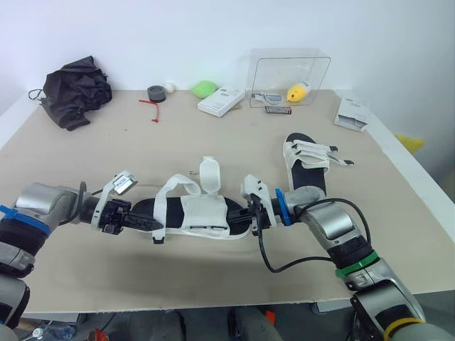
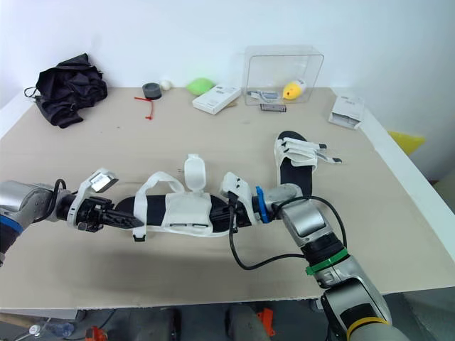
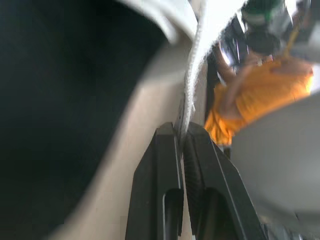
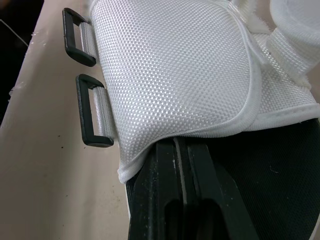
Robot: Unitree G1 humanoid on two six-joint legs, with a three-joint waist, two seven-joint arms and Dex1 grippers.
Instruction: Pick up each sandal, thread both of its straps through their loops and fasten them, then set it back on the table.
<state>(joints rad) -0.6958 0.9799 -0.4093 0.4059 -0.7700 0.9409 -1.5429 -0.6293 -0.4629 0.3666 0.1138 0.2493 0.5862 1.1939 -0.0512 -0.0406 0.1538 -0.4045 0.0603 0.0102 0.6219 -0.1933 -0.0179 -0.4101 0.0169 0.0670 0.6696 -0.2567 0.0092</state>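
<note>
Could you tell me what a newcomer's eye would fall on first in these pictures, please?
A black-and-white sandal stretched between both grippers near the front of the table: the left gripper pinches a strap, the right gripper one end, with a white strap standing up loose. A second sandal lies further back on the right, and a clear box stands at the far edge.

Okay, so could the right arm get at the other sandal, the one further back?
Probably, but not right now: the right gripper is shut on the near sandal. The far sandal lies just beyond it, nothing between.
</note>
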